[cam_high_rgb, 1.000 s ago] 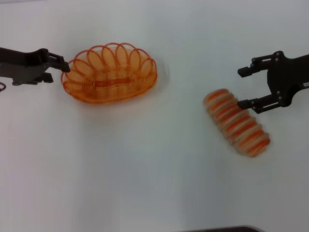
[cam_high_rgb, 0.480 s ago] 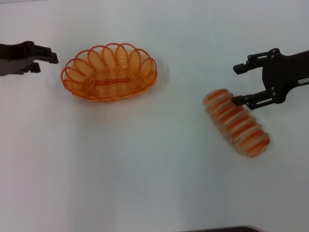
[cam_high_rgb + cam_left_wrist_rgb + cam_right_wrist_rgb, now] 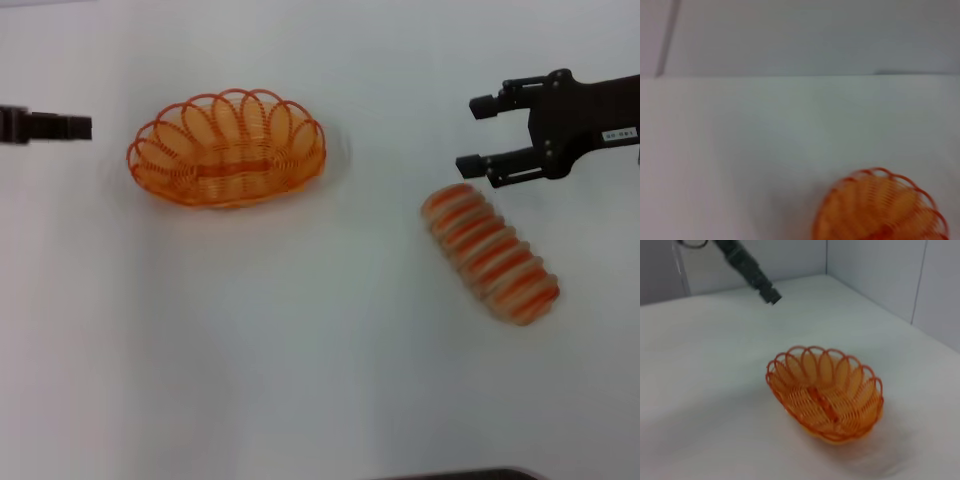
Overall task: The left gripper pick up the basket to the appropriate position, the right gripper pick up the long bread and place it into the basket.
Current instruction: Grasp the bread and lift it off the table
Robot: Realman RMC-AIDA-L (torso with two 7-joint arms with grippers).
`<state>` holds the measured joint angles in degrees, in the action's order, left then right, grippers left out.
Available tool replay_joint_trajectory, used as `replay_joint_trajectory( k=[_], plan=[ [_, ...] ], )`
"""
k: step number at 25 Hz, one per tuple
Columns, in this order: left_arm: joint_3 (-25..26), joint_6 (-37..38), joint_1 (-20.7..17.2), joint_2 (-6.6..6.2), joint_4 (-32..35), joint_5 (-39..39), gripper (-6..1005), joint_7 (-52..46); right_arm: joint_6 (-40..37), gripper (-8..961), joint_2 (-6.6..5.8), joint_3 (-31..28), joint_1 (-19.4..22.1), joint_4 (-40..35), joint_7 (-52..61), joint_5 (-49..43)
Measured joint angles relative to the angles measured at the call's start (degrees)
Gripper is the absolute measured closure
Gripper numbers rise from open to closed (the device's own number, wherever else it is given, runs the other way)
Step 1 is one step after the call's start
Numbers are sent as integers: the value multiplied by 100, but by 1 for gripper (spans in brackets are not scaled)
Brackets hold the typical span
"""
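Orange wire basket [image 3: 226,148], long bread [image 3: 490,253] striped orange-brown and cream, white table [image 3: 300,340]

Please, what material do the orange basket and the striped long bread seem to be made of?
The basket: it looks like thin wire with a glossy orange coating, judged from its open mesh and looped rim; coated metal or plastic, I cannot tell which. The long bread: probably a soft or plastic imitation loaf with a matte surface, since its orange-brown and cream ridges are very regular. Both lie on a smooth white table.
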<state>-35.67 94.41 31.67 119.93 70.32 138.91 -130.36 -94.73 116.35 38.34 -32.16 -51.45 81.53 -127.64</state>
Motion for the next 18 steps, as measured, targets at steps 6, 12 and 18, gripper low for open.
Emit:
replay_joint_trajectory(
  k=[6,12,18],
  plan=[
    [151,813,-282,70,-44,-473,447,2379,0,135,28,-77,26,89,462,257],
    [104,926,-567,204,-54,-474,449,3369,28,135,74,-229,6,204,808,363],
    [186,891,-819,268,-62,-488,452,3637,53,135,144,-244,23,228,992,494]
  ],
)
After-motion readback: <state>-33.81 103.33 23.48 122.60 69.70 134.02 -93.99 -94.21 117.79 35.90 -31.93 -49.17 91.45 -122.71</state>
